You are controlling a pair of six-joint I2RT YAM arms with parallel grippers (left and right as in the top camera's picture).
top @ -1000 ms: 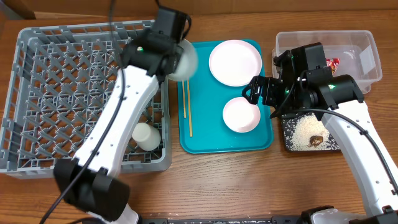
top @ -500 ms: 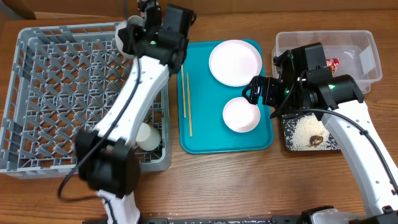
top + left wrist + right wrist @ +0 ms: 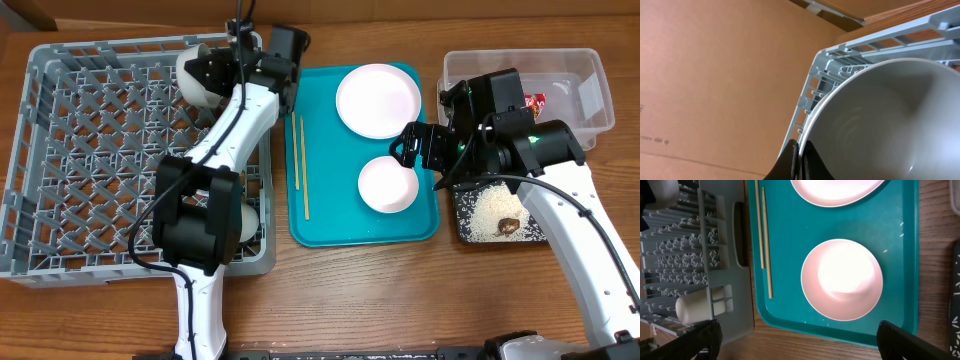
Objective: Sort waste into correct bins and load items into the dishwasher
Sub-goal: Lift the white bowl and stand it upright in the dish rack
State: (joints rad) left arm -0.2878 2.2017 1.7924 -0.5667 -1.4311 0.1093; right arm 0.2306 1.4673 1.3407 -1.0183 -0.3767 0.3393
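Overhead: L gripper is clamping a white bowl by its rim, the bowl hanging tipped on its side just beyond the fingertips, over the far R corner of the grey rack. L wrist cam: fingers are pinching the rim, one pad outside & one inside, the bowl's hollow spreading up & to the R of them, rack wall showing behind it.

R gripper is hovering w/ jaws spread wide, holding nothing. R wrist cam: 2nd bowl is sitting on the teal tray, ahead of & between the two fingertips. Plate is lying further ahead. Chopsticks are lying ahead-L of the fingers, cup in the rack close to the L fingertip.

Overhead, behind the R fingers: clear tub w/ wrapper, black tray w/ rice & brown lump.
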